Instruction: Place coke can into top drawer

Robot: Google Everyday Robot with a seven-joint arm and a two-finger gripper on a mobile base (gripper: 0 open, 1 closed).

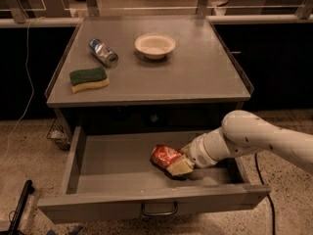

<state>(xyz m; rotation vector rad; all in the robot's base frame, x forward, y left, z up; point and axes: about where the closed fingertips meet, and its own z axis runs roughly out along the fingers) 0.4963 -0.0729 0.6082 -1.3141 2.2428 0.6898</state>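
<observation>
The top drawer (122, 199) is pulled open below the cabinet top, its curved handle (159, 210) at the front centre. The red-orange coke can (164, 156) lies on its side inside the drawer, right of centre. My gripper (179, 166) reaches in from the right on the white arm and is at the can's right end, with a pale fingertip (181, 167) against it. The can appears to rest on the drawer floor.
On the cabinet top (195, 77) lie a blue-and-silver can (103, 52) on its side, a green and yellow sponge (88, 79) and a white bowl (154, 45). A black cable runs on the floor at right (266, 199).
</observation>
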